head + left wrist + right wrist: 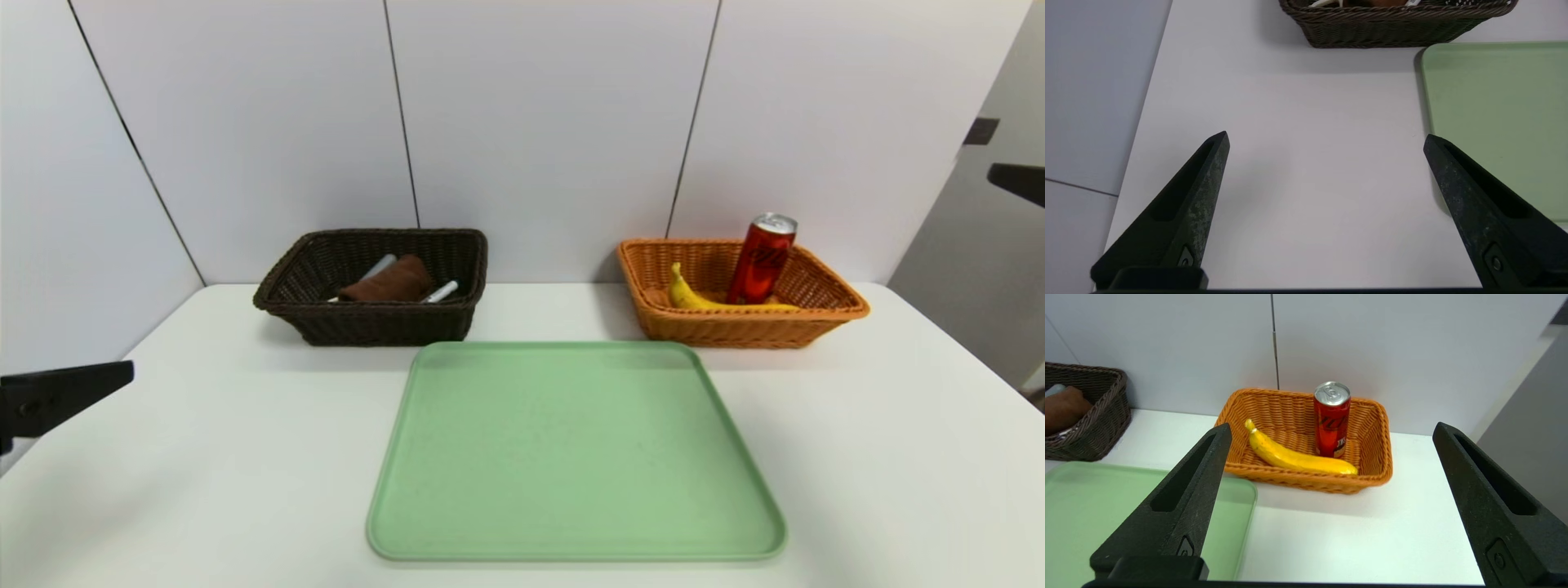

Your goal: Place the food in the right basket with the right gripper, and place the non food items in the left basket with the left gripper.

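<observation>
Looking out from the right tool point(1331, 428), I saw its two black fingers spread wide with nothing between them, hanging level above the white surface point(1363, 543) and facing the orange basket point(1290, 412). In that basket the banana point(1294, 457) lay along the near wall and the red can point(1332, 420) stood upright just behind it, apparently touching it. The left tool point(1326, 136) was equally wide and empty, over bare surface beside the green tray point(1498, 122), with the dark brown basket point(1392, 28) well ahead of it. I judged the sorting done, so the risks were small ones: the tall can, propped by the banana on a woven floor, could topple if either arm brushed the basket rim, and a careless sweep could clip the tray's edge. The views differed usefully. The head view alone showed the tray point(571, 457) bare, and the brown cloth point(390, 282) with a white marker point(441, 291) beside it in the dark basket; I could not make out the peeler with certainty there. In it the can seemed to lean, whereas the right wrist view showed it standing straight. The left wrist view offered only the dark basket's near wall.
</observation>
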Motion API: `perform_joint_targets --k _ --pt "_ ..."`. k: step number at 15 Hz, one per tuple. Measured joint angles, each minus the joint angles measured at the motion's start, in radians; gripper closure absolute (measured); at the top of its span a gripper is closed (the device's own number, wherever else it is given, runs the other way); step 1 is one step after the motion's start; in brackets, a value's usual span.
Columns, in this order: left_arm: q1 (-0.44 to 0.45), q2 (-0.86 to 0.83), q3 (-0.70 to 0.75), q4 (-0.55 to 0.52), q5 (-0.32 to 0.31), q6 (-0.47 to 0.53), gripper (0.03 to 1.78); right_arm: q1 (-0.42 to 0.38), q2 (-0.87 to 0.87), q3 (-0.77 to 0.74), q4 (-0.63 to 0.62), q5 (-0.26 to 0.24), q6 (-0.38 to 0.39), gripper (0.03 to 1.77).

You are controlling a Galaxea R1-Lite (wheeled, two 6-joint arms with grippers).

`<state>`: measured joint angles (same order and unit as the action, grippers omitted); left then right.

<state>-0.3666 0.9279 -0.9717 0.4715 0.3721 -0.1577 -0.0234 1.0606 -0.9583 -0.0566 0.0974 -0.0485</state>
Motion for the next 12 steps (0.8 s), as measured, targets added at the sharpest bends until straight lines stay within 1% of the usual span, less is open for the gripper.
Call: perform_joint_targets --k 3,6,9,12 --pt "0.085 -0.135 0.120 0.001 -0.004 0.063 0.12 -0.023 -0.131 0.089 0.014 0.000 -0.001 0.11" --pt "0.171 -0.277 0.216 0.013 -0.007 0.097 0.12 -0.034 -0.226 0.131 0.057 0.004 -0.005 0.11" --pt "0.244 -0.423 0.281 0.054 -0.019 0.159 0.12 -0.034 -0.309 0.172 0.100 0.012 -0.008 0.11" --pt "0.282 -0.550 0.327 0.130 -0.049 0.174 0.12 -0.031 -0.389 0.243 0.104 0.014 -0.010 0.11"
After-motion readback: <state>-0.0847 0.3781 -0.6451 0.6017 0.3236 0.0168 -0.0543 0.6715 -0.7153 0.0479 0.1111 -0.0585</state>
